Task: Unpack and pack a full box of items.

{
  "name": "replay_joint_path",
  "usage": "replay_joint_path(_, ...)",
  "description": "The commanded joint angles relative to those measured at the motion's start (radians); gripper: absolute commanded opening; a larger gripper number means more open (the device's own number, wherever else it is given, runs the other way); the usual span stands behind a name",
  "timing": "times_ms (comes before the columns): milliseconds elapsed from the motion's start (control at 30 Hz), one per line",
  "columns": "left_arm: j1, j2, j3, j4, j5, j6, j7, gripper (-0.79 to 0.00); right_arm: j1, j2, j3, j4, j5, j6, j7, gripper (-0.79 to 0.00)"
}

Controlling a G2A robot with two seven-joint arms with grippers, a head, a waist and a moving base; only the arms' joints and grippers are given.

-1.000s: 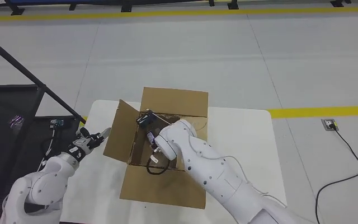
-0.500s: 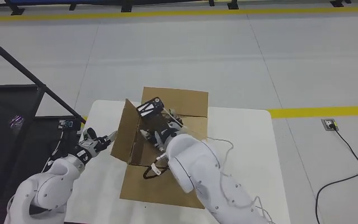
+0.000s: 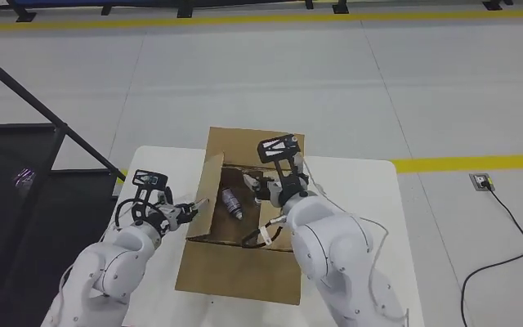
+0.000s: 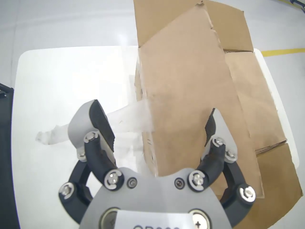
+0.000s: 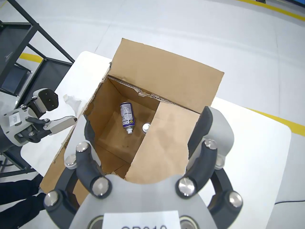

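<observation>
1. A brown cardboard box [image 3: 237, 278] [image 4: 185, 84] [image 5: 166, 72] sits in the middle of the white counter [image 3: 359, 204] [image 4: 59, 72] [image 5: 250, 132]. Its top is open and its flaps stick out.
2. A spray can [image 3: 231, 202] [image 5: 127, 117] lies on its side at the bottom of the box.
3. A small white round cap [image 5: 145, 127] sits just beside the can. A flap hides part of it.
4. The left end effector [image 3: 194, 208] [image 4: 155, 108] [image 5: 57, 110] is at the left side of the box. It is wide open. The left flap stands up in front of its two fingers, but they do not squeeze it.
5. The right end effector [image 3: 263, 188] [image 5: 147, 120] hangs over the open box, near the right side. It is wide open too and holds nothing. A flap on the right side shows between its fingers, and I cannot tell if it touches them.
6. A crumpled white strip [image 4: 54, 134] [image 5: 71, 100] lies on the counter, next to the left side of the box.
</observation>
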Motion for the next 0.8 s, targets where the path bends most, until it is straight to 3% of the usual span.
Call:
replay_joint_path(0, -0.021, -0.004, 0.033, 0.012, 0.022, 0.015, -0.004, 0.000, -0.002, 0.003, 0.064, 0.032, 0.070, -0.015, -0.056, 0.000)
replay_joint_path(267, -0.091, -0.021, 0.139, 0.053, 0.117, 0.097, -0.019, 0.000, 0.140, 0.018, 0.301, 0.375, 0.317, -0.112, -0.240, 0.000)
replay_joint_path(333, -0.106, -0.026, 0.160, 0.066, 0.127, 0.117, -0.026, 0.000, 0.197, 0.021, 0.314, 0.496, 0.278, -0.086, -0.282, 0.000)
replay_joint_path(467, -0.141, -0.035, 0.201, 0.100, 0.164, 0.155, -0.045, 0.000, 0.304, 0.023, 0.329, 0.732, 0.343, -0.155, -0.333, 0.000)
replay_joint_path(767, -0.200, -0.059, 0.274, 0.154, 0.230, 0.232, -0.060, 0.000, 0.501, 0.041, 0.378, 1.151, 0.516, -0.470, -0.408, 0.000)
